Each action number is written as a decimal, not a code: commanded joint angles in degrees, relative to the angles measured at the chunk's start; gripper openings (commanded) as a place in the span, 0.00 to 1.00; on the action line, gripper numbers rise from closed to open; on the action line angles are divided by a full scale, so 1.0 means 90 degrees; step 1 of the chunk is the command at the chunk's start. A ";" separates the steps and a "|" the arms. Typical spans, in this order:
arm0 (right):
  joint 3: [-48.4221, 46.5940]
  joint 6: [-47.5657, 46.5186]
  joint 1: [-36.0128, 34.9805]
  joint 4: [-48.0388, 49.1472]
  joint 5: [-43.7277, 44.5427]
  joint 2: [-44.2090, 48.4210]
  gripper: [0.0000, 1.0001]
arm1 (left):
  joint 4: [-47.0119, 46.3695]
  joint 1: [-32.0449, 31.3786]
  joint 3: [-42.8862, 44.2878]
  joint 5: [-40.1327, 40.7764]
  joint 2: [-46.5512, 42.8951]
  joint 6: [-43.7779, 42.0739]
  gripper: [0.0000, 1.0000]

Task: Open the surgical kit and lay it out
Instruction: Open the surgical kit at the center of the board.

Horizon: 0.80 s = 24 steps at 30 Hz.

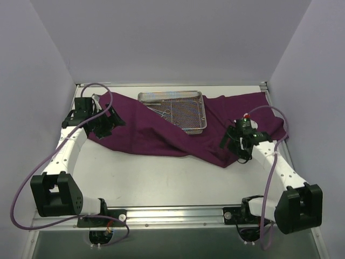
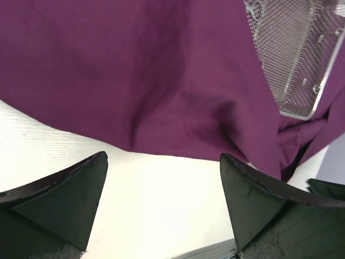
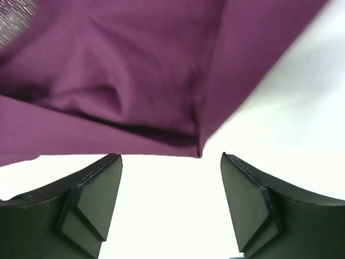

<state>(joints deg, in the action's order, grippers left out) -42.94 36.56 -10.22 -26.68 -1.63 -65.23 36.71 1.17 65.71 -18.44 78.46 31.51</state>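
While agape — right tool (image 3: 170, 157) near wrap (image 3: 108, 81)

1. Left arm (image 1: 63, 156): white tubular links, black blocky joint housings.
2. Right arm (image 1: 281, 171): matching white links and black housings, with a small red mark (image 1: 247, 115) at the wrist.
3. Left gripper (image 2: 163, 155), right gripper (image 3: 170, 155): black, with matte wedge-shaped fingers (image 2: 59, 199).
4. Cables (image 1: 19, 189): lilac, one long loop per arm.
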 commanded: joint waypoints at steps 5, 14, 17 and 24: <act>-0.1955 -0.0390 0.0051 -0.0004 0.1030 -0.1676 0.77 | 0.0286 -0.0013 0.0578 0.0730 0.0247 -0.0004 0.97; -0.5705 -0.0253 0.0998 -0.1663 0.1857 -0.4293 0.73 | 0.1768 -0.0316 0.1136 0.0496 0.0882 -0.0726 0.88; -0.6369 -0.0419 0.1047 -0.1870 0.2260 -0.5219 0.71 | 0.1859 -0.0267 0.1195 0.0330 0.0882 -0.1088 0.88; -0.6393 -0.0400 0.1438 -0.1949 0.2047 -0.5936 0.69 | 0.2005 -0.0179 0.1214 0.0086 0.0951 -0.1392 0.88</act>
<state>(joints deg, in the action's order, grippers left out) -101.34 33.10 1.26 -39.27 15.22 -118.28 53.01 -0.91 73.80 -15.59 86.96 21.54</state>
